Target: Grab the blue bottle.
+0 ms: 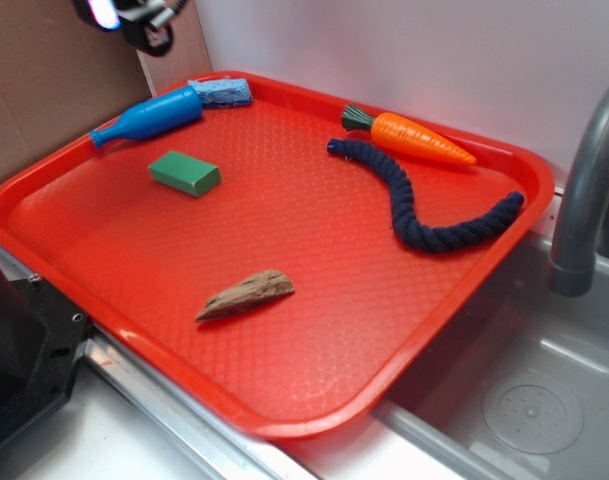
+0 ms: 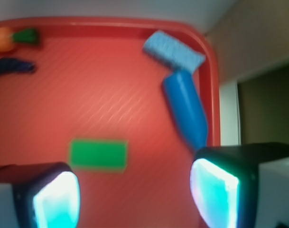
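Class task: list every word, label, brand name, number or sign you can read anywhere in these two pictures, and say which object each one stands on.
None: no readable text in either view.
The blue bottle, sponge, green block, carrot, rope, wood piece and red tray bear no print, only the tray's moulded grid.
The wrist view is blurred; the gripper shows glowing pads, no letters.

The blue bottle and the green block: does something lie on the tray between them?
No. Between the blue bottle and the green block only bare red tray shows, in both the exterior and wrist views.
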You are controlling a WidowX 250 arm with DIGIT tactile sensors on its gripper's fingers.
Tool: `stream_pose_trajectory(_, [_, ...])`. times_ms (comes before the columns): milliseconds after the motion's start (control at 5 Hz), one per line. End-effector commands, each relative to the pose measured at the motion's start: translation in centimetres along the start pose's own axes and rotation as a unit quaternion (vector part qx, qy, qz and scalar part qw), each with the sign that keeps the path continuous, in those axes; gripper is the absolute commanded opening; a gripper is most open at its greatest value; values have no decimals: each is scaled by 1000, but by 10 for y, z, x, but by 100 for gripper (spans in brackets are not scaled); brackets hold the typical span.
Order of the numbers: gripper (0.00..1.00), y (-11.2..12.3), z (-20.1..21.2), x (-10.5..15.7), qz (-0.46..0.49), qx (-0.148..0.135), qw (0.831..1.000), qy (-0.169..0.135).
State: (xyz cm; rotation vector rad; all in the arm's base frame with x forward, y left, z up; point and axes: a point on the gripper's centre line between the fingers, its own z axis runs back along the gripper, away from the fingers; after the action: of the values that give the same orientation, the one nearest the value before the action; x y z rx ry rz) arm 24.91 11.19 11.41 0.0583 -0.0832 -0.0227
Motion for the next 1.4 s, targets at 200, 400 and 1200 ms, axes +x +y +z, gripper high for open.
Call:
stream_pose_trajectory(200, [100,36,-45,35,-2,46,998,-31])
stream_pose_trajectory(400, [100,38,-51,34,-8,62,998,-32])
stream_pose_trajectory(1200, [100,19,-102,30,-35,7,999,-29])
